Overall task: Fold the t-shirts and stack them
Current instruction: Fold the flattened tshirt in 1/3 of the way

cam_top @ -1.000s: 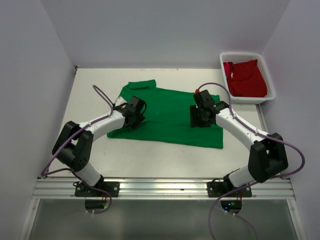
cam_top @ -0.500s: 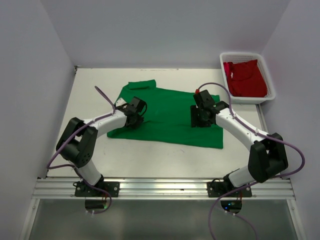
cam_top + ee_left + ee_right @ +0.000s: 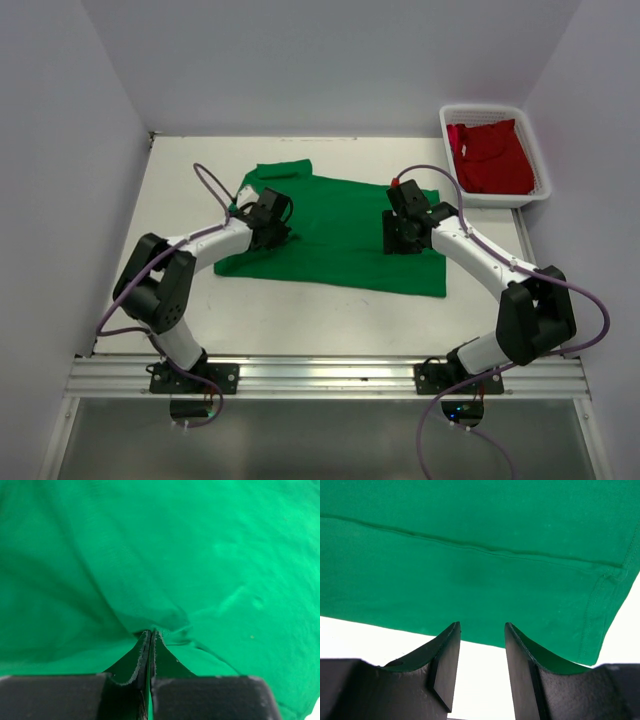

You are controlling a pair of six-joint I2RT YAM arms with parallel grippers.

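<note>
Left pincer [image 3: 150, 633] on t-shirt [image 3: 340, 238], white table [image 3: 330, 322]

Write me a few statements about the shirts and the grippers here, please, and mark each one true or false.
1. The red t-shirt lies in the white basket. True.
2. The right gripper is shut on the green t-shirt. False: its fingers stand apart, over the shirt's edge.
3. The left gripper is closed, with green cloth puckered at its tips. True.
4. The green t-shirt is stacked on the red one. False: it lies spread on the table, apart from the basket.
</note>
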